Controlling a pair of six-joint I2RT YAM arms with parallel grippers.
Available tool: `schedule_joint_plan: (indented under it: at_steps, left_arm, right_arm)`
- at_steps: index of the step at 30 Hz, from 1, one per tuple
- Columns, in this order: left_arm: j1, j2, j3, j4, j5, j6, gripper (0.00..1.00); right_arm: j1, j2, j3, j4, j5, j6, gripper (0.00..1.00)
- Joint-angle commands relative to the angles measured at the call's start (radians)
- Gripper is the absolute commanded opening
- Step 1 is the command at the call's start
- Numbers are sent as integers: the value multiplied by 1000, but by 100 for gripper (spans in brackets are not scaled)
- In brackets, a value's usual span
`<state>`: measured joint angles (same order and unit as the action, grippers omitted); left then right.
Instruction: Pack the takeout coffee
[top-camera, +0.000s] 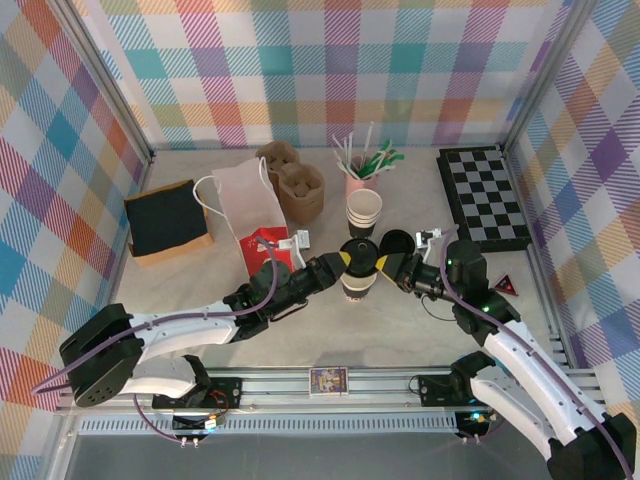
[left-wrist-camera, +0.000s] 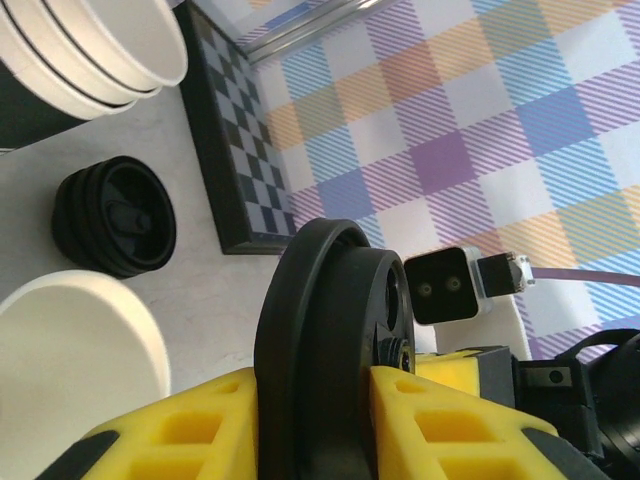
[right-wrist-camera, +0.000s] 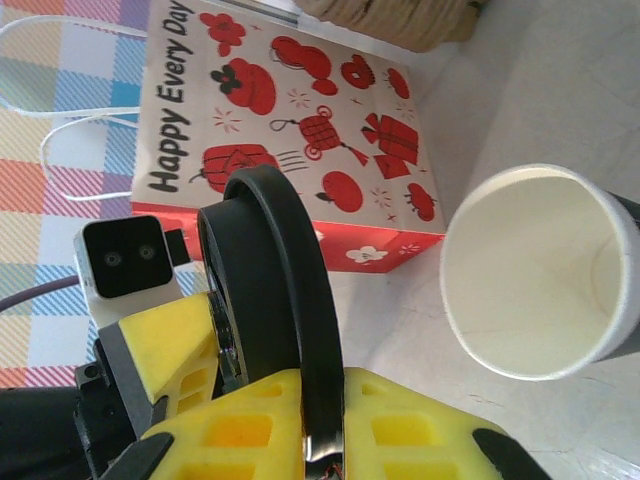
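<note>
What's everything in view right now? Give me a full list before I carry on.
open cup: one, white with dark band, centre, lidless
held lid: one, black, just above that cup
loose lid: one, black, right of the cup
cup stack: one, white, behind the cup
gift bag: one, white and red, lying left of centre
carriers: count unclear, brown cardboard, back centre
straw cup: one, pink, back centre
checkerboard: one, black and white, back right
pad: one, black, back left
triangle: one, red, right edge
card: one, multicoloured, front rail
left gripper: one, yellow jaws, shut on held lid
right gripper: one, yellow jaws, shut on held lid
</note>
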<state>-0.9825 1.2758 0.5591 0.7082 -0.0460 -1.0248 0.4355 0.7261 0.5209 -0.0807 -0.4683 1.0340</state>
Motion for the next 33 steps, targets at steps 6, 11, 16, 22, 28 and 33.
schedule_joint_plan:
  at_steps: [6,11,16,22,28,33]
  left_arm:
    - [-28,41,-22,28,25,45,30]
    - [-28,81,-21,35,23,51,30]
    - [-28,116,-9,25,21,66,30]
    - [-28,139,-8,16,14,73,31]
    - [-28,145,5,-22,7,89,32]
    - [-27,151,4,-34,-2,95,32]
  right_arm:
    - [-31,38,-62,66,-28,-6,16]
    - [-37,76,-70,76,-26,-19,16]
    - [-46,105,-70,76,-25,-35,16]
    - [-55,125,-75,74,-19,-49,16]
    - [-61,157,-77,82,-19,-60,16]
    - [-65,180,-77,88,-16,-66,16]
